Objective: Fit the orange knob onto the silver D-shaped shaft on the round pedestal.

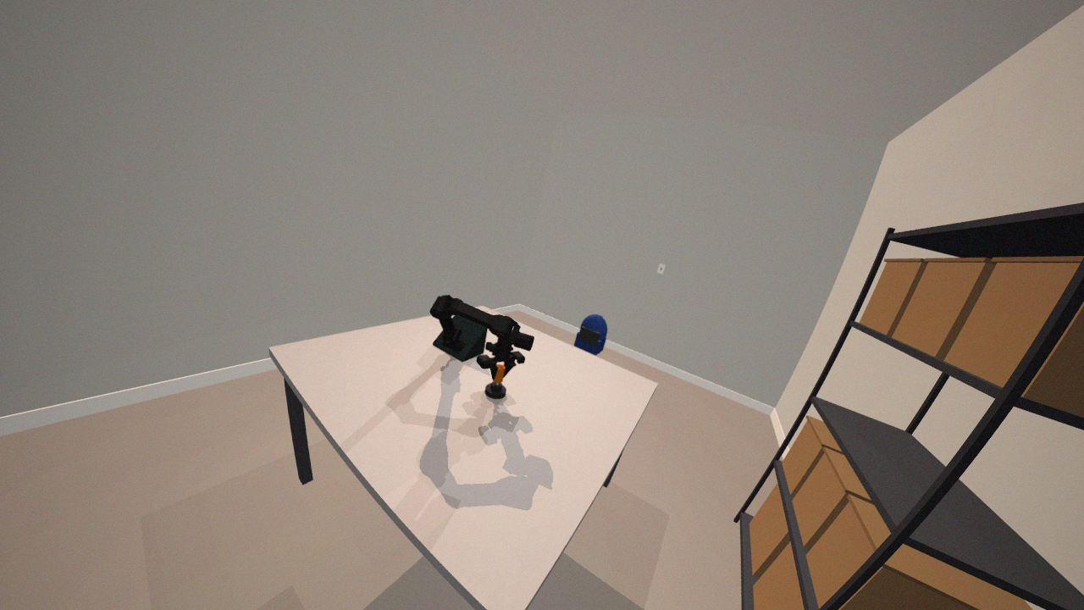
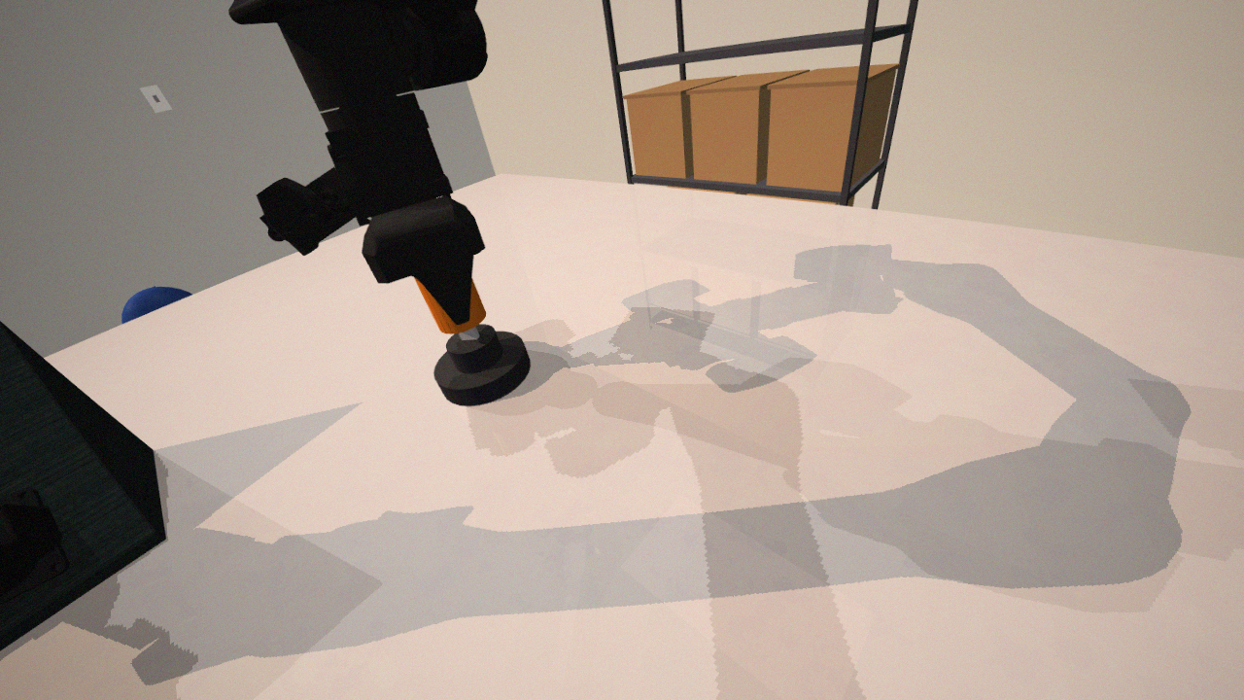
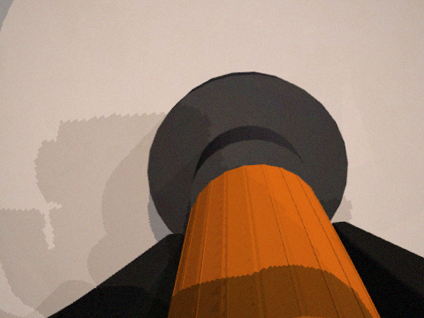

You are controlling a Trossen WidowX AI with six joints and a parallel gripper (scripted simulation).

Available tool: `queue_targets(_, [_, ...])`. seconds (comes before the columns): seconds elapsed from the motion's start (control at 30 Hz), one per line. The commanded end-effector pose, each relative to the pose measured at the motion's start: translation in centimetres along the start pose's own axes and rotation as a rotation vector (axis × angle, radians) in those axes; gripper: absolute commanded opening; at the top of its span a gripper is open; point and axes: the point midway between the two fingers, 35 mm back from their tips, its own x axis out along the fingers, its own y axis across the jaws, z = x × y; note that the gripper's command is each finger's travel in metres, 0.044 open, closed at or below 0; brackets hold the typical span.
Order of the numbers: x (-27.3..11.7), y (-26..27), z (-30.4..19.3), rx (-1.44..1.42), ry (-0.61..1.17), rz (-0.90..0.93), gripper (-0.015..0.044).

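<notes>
My gripper (image 1: pixel 498 371) (image 2: pixel 459 311) (image 3: pixel 258 244) is shut on the orange knob (image 1: pixel 498 374) (image 2: pixel 434 308) (image 3: pixel 261 212) and holds it above the round black pedestal (image 1: pixel 495 393) (image 2: pixel 454 388) (image 3: pixel 247 97). In the exterior view a short piece of the silver shaft (image 2: pixel 469 333) shows between the knob's lower rim and the pedestal's raised centre. The knob is over the shaft but not down on the pedestal. The knob's hole and the shaft's flat side are hidden, so I cannot tell whether the flats line up. In the wrist view the knob covers the shaft.
The pedestal stands on the pale table (image 1: pixel 363 363) (image 2: pixel 870 635). A dark green block (image 1: pixel 472 337) (image 2: pixel 78 417) stands at the arm's base. A blue object (image 1: pixel 599 324) (image 2: pixel 156 301) is beyond the table. A shelf with brown boxes (image 1: pixel 959 318) (image 2: pixel 726 134) stands away from it.
</notes>
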Motion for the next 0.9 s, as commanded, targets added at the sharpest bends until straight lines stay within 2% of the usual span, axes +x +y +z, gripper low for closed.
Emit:
queue_targets(0.0, [0.12,-0.01,0.04,-0.007,0.004,-0.002,0.0])
queue_targets(0.57, [-0.27,-0.15,-0.08,-0.007,0.004,-0.002,0.0])
queue_targets(0.87, [-0.39,-0.09,-0.24,-0.216,0.004,-0.001,0.0])
